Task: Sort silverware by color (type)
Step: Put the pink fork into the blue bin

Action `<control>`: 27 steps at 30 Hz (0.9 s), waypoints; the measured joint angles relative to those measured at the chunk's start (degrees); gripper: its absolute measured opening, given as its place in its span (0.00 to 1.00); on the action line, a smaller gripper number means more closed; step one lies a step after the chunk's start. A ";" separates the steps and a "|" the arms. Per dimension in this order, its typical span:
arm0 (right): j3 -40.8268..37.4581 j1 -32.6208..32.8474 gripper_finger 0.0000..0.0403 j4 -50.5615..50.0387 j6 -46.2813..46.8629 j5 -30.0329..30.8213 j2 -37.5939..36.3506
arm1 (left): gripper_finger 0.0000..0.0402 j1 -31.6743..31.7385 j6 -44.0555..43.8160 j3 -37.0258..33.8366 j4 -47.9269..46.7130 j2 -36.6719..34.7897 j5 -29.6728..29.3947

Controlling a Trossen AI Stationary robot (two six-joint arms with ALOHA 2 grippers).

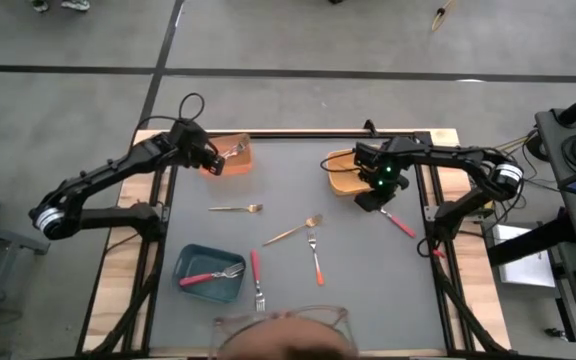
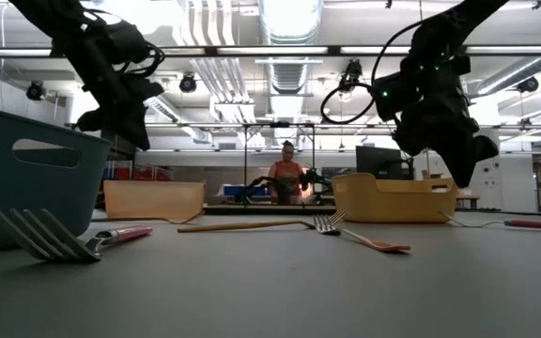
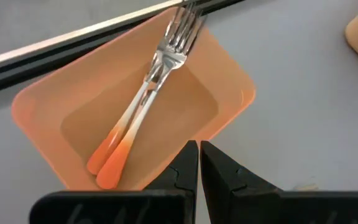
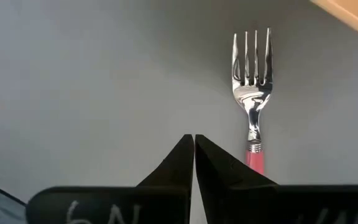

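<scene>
Several forks lie on the grey table. Two gold forks sit mid-table, with an orange-handled fork and a red-handled fork nearer the near edge. Another red-handled fork lies right of centre. Two orange-handled forks rest in the orange bin, their tines over its far rim. One red-handled fork is in the teal bin. My left gripper hangs shut over the orange bin's edge. My right gripper hovers shut beside the red-handled fork.
The yellow-orange bin stands at the far right, just behind my right gripper. A blurred rounded object sits at the near edge. A person stands far behind the table. Bare mat lies between the bins at the far side.
</scene>
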 joint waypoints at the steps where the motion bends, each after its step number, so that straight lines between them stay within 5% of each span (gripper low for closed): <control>1: 0.00 0.00 0.02 0.00 -0.52 0.00 -0.01 | 0.00 0.02 0.04 0.00 0.17 0.18 0.02; 10: 0.28 0.06 0.02 0.79 -2.43 2.56 -0.02 | 0.00 0.02 1.54 0.00 8.82 0.93 -0.22; 19: 0.15 0.36 0.02 3.19 -2.35 4.59 -0.02 | 0.00 -0.36 16.16 5.44 22.36 0.82 -0.54; 27: -0.36 3.72 0.02 -8.19 -2.23 5.09 -0.15 | 0.00 -6.83 17.39 6.82 25.07 0.32 -0.48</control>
